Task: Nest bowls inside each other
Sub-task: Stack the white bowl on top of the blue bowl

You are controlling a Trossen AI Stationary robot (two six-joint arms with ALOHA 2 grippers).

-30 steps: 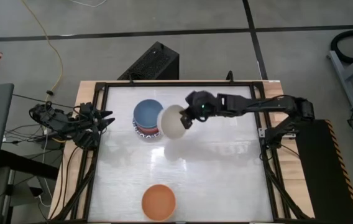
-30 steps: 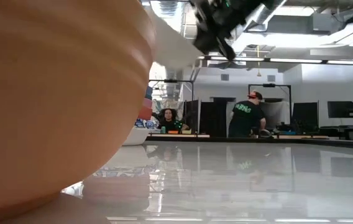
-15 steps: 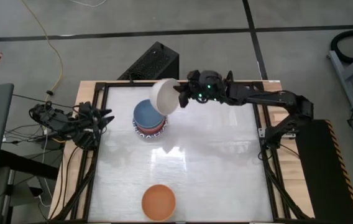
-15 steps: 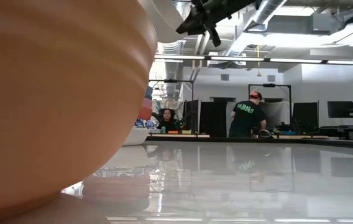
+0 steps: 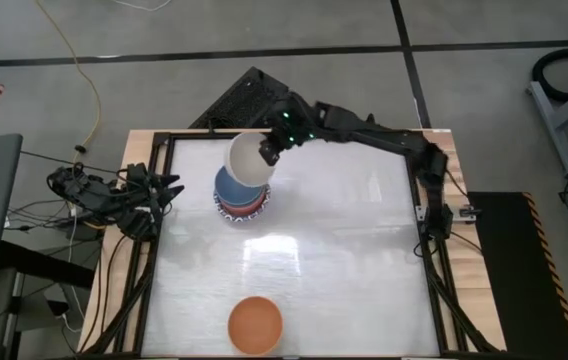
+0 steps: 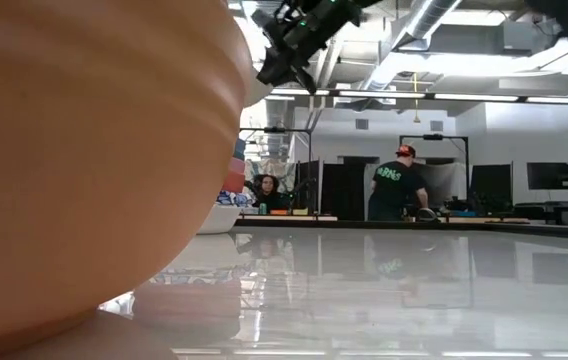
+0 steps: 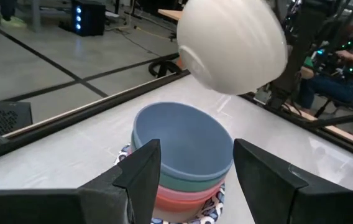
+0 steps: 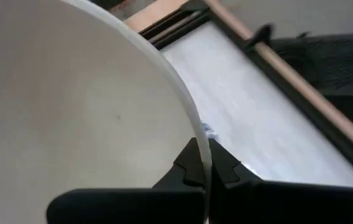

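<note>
- We see the cream bowl [image 5: 246, 158], smooth, matte and round, held in the air just above the stack of bowls [image 5: 241, 196] on the far left part of the white glossy table [image 5: 344, 260].
- The right gripper [image 5: 269, 152] has its jaws pinched shut on the cream bowl's thin rim; the right wrist view shows the two dark fingertips [image 8: 196, 163] meeting across that rim, one on each side, with the pale inside of the cream bowl [image 8: 71, 118] filling most of the picture.
- The stack's top is the blue bowl [image 7: 186, 146], open side up, with a green bowl [image 7: 192, 185] and a pink or red one beneath; only rims of the lower ones show.
- The left wrist view shows a blue-and-white patterned plate [image 7: 209, 211] under the stack, and the cream bowl [image 7: 232, 43] tilted, its rounded underside facing that camera.
- The left gripper [image 5: 169, 190] waits at the table's left edge, jaws partly open and holding nothing; its dark angular fingers [image 7: 142, 171] frame the stack.
- The orange bowl [image 5: 255, 324] sits alone at the near edge, well apart from the stack; in the low view its ribbed-looking orange wall [image 6: 94, 170] fills the left half.
- The low view also shows a room beyond with a person [image 6: 394, 190] standing and another seated.
</note>
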